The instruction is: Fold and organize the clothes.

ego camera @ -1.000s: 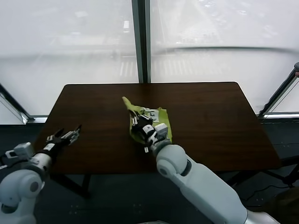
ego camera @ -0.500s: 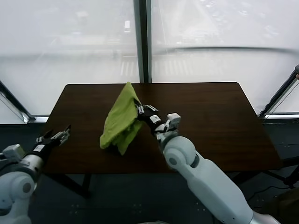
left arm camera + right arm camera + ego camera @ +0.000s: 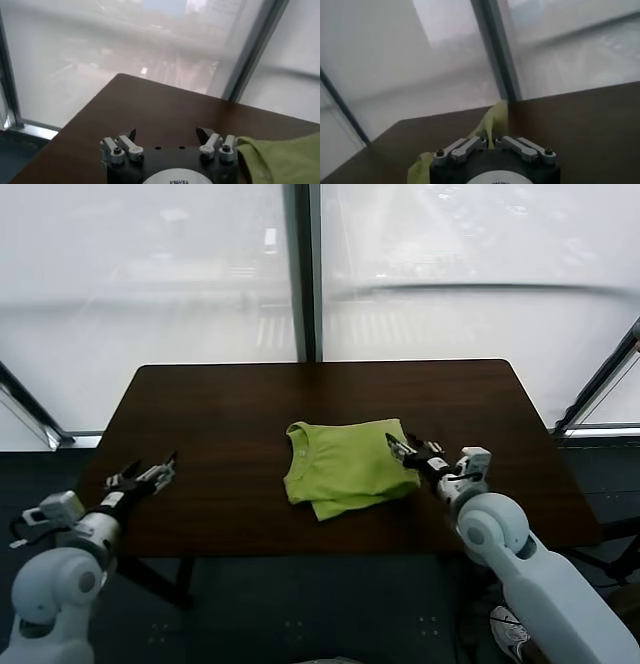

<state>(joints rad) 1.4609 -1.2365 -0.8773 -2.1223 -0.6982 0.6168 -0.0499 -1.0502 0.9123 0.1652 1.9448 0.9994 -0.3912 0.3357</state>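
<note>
The lime-green T-shirt (image 3: 345,464) lies folded flat on the middle of the dark table (image 3: 200,404), its neck opening toward the left. My right gripper (image 3: 400,449) is low at the shirt's right edge. In the right wrist view its jaws stand close together (image 3: 490,141) with a strip of the green fabric (image 3: 492,117) pinched between them. My left gripper (image 3: 150,474) hovers by the table's front left corner, open and holding nothing. In the left wrist view (image 3: 165,134) the shirt's edge (image 3: 285,155) shows off to one side, apart from the fingers.
The table's far edge meets tall frosted windows with a dark vertical post (image 3: 305,274) behind the middle. Bare wood (image 3: 480,399) stretches around the shirt on all sides. The floor drops away past the front edge.
My right gripper carried the shirt up and across from the left to the right, and the shirt went from a raised bundle to lying flat and folded. The left arm barely shifted.
</note>
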